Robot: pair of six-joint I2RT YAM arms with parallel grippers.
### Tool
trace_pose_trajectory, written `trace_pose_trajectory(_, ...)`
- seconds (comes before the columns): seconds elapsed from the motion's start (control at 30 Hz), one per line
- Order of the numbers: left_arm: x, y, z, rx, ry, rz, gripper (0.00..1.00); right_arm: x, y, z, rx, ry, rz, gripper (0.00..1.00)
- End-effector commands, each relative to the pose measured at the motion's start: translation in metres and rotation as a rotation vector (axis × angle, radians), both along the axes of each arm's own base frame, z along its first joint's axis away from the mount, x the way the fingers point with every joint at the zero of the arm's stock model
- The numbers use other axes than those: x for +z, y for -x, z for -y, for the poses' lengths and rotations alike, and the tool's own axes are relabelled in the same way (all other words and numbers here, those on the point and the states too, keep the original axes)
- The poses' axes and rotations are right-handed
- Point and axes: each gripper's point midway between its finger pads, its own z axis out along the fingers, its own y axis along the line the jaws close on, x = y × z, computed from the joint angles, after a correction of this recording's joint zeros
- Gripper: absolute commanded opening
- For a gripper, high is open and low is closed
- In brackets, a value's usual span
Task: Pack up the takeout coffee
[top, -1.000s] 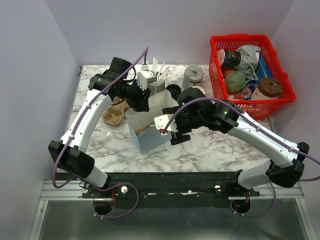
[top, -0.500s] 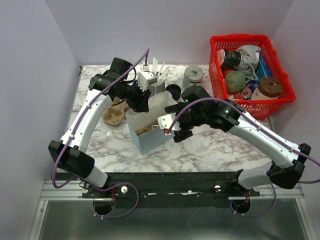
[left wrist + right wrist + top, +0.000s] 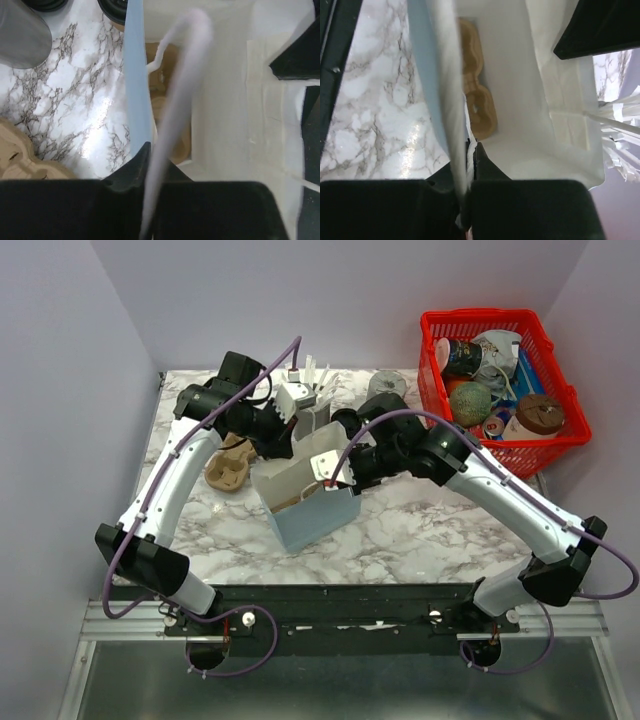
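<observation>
1. Top external view: my left claw (image 3: 283, 445) is clamped on the far-left rim of the pale blue paper bag (image 3: 310, 510). My right claw (image 3: 335, 473) is clamped on its right rim, so the mouth is spread between them
2. Left wrist view: my fingers (image 3: 132, 169) are closed on the bag wall, blue outside and white inside. The white handle (image 3: 175, 100) arcs across the lens, blurred
3. Right wrist view: the jaws there are likewise pinched shut on the thin rim, with nothing but paper between them
4. A brown pulp cup carrier (image 3: 477, 102) lies flat on the bag's floor, and the wells I can see are bare. A second carrier (image 3: 228, 462) sits on the marble table (image 3: 430, 525), left of the bag
5. The takeout coffee is not in the bag. I cannot pick it out for certain: a black round thing (image 3: 346, 421) just behind the bag could be its lid or the loose lids, and my right arm covers much of that spot
6. I judge this to be the bag-opening step, with the coffee itself not yet packed
7. The next move calls for both claws to release the rim together. A freed claw should take the cup upright by its body and lower it into a carrier well without crushing the paper or tipping the bag
</observation>
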Motion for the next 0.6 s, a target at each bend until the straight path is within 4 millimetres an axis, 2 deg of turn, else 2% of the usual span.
trace_pose_trajectory(0.0,0.022,0.008,-0.005,-0.042,-0.024,0.062,0.0,0.04,0.02,-0.011,0.048,-0.104,-0.066,0.01)
trace_pose_trajectory(0.03,0.034,0.006,-0.005,-0.043,-0.017,0.095,0.0,0.049,0.021,-0.013,0.04,-0.132,-0.075,0.0)
trace_pose_trajectory(0.1,0.042,0.005,-0.008,-0.038,-0.03,0.116,0.0,0.069,0.022,-0.016,0.043,-0.178,-0.062,0.0)
trace_pose_trajectory(0.13,0.052,0.003,-0.008,-0.038,-0.027,0.143,0.0,0.075,0.022,-0.018,0.04,-0.192,-0.064,0.01)
trace_pose_trajectory(0.17,0.056,0.002,-0.009,-0.039,-0.031,0.16,0.0,0.088,0.02,-0.02,0.039,-0.22,-0.046,0.0)
trace_pose_trajectory(0.23,0.069,0.001,-0.009,-0.042,-0.029,0.181,0.0,0.095,0.019,-0.022,0.042,-0.228,-0.043,0.0)
trace_pose_trajectory(0.3,0.076,0.001,-0.01,-0.043,-0.033,0.196,0.0,0.112,0.019,-0.024,0.05,-0.261,-0.02,0.01)
trace_pose_trajectory(0.43,0.092,-0.005,-0.009,-0.041,-0.023,0.236,0.0,0.126,0.018,-0.027,0.059,-0.285,0.002,0.01)
trace_pose_trajectory(0.57,0.1,-0.006,-0.009,-0.041,-0.02,0.252,0.0,0.133,0.017,-0.029,0.065,-0.297,0.016,0.01)
